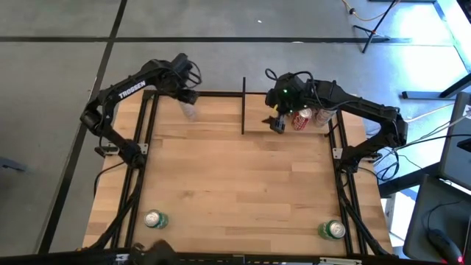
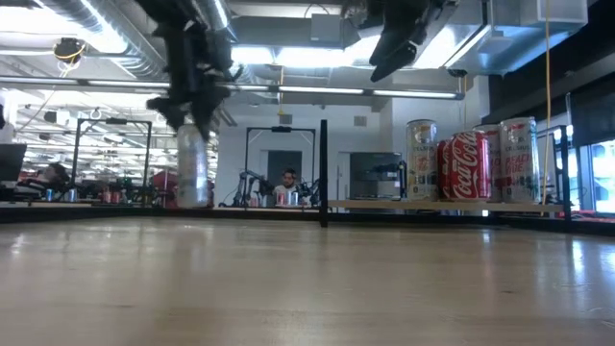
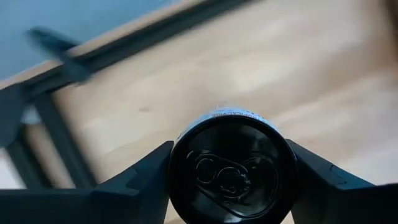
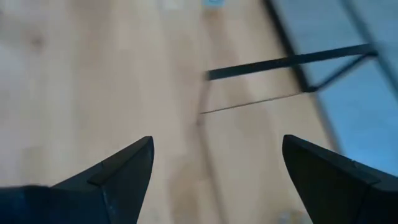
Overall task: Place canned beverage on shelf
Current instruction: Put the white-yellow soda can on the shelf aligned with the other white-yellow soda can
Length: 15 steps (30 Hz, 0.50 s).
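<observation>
A pale silver can (image 1: pixel 190 110) hangs upright over the table's far left, with my left gripper (image 1: pixel 188 97) shut on it from above. In the left wrist view its dark top (image 3: pixel 231 174) fills the gap between the fingers. The shelf (image 2: pixel 442 205), a light board with black rods, stands at the far right and carries several upright cans, one of them a red cola can (image 2: pixel 466 163). My right gripper (image 1: pixel 278 124) hangs open above the shelf's left part, next to those cans, with nothing between its fingers (image 4: pixel 214 168). My left gripper pinches the can's upper wall (image 3: pixel 180 155), just below the rim, between its two fingers, one on each side. The fingers come from above, pointing steeply down. The can (image 2: pixel 192 168) hangs upright below them, its bottom close over the tabletop.
Two green cans stand near the table's front edge, one at the left (image 1: pixel 155 218) and one at the right (image 1: pixel 333 230). A black upright post (image 1: pixel 243 107) marks the shelf's left end. The wooden tabletop (image 1: pixel 235 184) between them is bare.
</observation>
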Available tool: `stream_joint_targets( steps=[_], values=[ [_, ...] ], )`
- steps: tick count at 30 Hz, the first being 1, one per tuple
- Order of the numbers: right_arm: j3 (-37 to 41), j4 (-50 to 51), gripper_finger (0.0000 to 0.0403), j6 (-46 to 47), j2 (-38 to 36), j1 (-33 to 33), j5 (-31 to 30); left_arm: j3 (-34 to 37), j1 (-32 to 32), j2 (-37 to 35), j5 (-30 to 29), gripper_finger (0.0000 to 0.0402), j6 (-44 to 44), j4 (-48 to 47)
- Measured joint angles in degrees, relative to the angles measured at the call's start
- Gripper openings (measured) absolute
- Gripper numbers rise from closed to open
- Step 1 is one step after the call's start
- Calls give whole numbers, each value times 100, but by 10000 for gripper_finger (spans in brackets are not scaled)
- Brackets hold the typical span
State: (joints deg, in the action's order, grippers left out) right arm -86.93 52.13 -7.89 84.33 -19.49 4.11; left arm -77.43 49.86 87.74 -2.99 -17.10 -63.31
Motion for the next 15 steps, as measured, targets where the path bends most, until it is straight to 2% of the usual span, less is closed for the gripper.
stream_joint_targets(
  steps=[3, 6, 11, 15],
  values=[
    [280, -8, 340, 13, -86, 3, 660, -355, -551, 7, 149, 222, 62, -196],
    [619, -39, 340, 43, -212, 5, 1008, -680, -1166, 0, 137, 222, -165, -300],
    [980, -46, 340, 129, -671, 273, 1110, -1036, -2271, 0, 31, 222, -805, -273],
    [1221, -90, 340, 278, -1074, 780, 1045, -1049, -3169, 5, 19, 222, -871, 89]
  ],
)
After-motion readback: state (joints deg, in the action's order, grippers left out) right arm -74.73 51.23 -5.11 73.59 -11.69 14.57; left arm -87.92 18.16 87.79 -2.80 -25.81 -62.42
